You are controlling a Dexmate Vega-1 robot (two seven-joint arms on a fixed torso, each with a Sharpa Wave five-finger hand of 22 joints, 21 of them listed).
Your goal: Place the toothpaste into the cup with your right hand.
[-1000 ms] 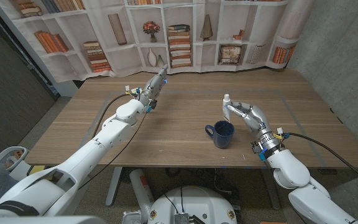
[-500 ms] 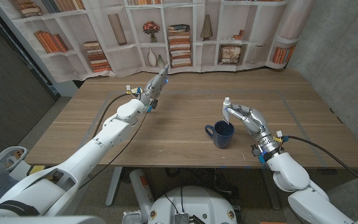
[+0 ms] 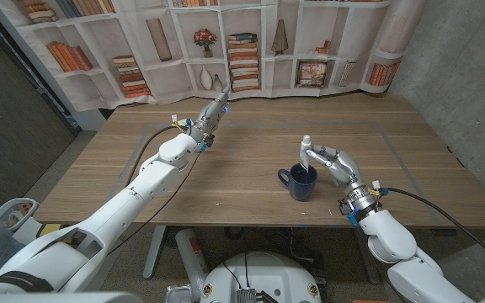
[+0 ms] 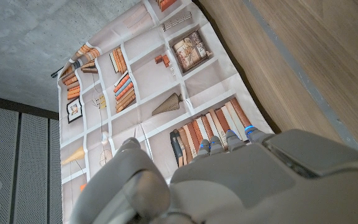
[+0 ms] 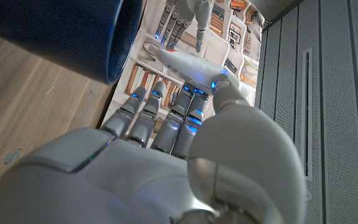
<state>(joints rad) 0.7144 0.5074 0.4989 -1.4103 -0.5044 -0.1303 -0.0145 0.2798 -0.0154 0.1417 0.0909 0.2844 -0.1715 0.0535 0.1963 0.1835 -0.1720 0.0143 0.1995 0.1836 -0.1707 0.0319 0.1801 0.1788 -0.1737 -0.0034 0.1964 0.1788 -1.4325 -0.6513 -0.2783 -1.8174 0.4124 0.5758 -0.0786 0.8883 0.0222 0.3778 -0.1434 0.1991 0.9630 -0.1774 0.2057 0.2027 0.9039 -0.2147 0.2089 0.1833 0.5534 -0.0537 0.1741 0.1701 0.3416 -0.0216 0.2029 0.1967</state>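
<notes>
Right hand (image 3: 333, 162) pinches the toothpaste (image 3: 309, 154) upright, cap up, lower end at the rim of the blue cup (image 3: 301, 181) on the tabletop (image 3: 242, 172). Tube probably light, soft, slick; mid-body hold suits. Left hand (image 3: 210, 115) holds nothing, fingers extended.

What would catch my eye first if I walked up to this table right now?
Probably the right hand, holding a white toothpaste upright over a dark blue cup near the table's front edge. Next, the left hand, stretched out far across the table with nothing in it, towards a bookshelf-printed curtain.
</notes>
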